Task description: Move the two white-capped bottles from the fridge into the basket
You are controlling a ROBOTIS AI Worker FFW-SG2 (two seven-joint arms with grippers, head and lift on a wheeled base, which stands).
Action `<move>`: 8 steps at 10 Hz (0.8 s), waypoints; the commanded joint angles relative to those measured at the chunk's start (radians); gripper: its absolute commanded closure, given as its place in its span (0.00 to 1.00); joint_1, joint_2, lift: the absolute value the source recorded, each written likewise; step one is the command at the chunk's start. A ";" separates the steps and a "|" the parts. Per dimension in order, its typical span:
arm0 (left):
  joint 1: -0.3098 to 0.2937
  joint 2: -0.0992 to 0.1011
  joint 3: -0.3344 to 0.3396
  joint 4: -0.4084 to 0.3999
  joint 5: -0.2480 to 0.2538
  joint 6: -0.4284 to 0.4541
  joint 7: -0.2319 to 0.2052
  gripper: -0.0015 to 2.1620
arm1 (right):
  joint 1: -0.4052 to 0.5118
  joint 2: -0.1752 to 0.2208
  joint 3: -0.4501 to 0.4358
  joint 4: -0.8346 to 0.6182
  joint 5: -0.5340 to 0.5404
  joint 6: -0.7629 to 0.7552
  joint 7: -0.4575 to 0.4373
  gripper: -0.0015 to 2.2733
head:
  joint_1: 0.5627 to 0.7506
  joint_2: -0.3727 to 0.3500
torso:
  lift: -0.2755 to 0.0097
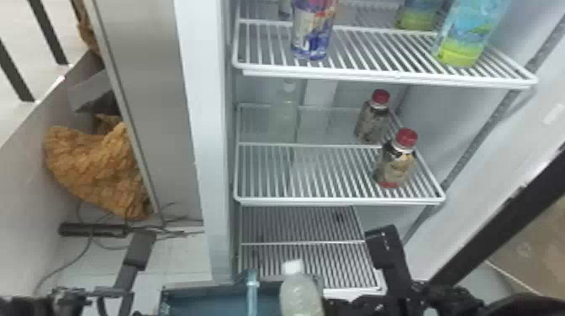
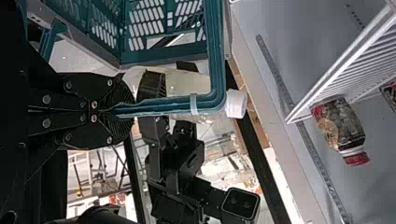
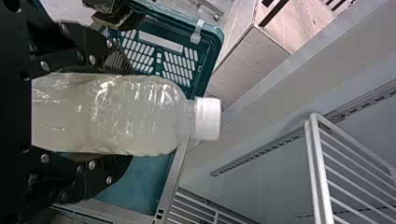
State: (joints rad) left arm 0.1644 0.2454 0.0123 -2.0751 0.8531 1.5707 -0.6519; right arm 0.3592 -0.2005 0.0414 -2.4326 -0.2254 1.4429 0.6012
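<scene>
We're looking at the fridge (image 1: 208,147), open, with wire shelves running up through it. Down in front sits the basket (image 1: 189,300), teal, and on the floor off to our left there's a crumpled tan bundle (image 1: 94,168). Here's our left gripper (image 1: 141,313), fingers pinching the basket's rim between them! And our right gripper (image 1: 336,306) has its fingers either side of a white-capped bottle (image 1: 299,294), gripping it by the body, neck up, right at the basket; whether it's below the rim, we can't tell. Up on the top shelf (image 1: 378,77) we've got blue-and-green bottles (image 1: 471,35) to the right and a purple one (image 1: 313,31) to the left. Middle shelf (image 1: 336,199), right side: two smaller red-capped bottles (image 1: 395,161), one behind the other. And at the back left, a faint, white-topped shape (image 1: 286,109); bottle or reflection, we can't tell.
</scene>
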 commanded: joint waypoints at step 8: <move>-0.002 0.003 -0.002 0.002 0.002 0.001 0.000 0.54 | 0.009 -0.002 -0.005 -0.050 0.052 -0.091 -0.001 0.05 | 0.70 0.32 | 0.05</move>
State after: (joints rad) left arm 0.1619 0.2482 0.0099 -2.0717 0.8569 1.5707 -0.6520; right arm 0.3640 -0.2025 0.0385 -2.4730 -0.1802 1.3711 0.5999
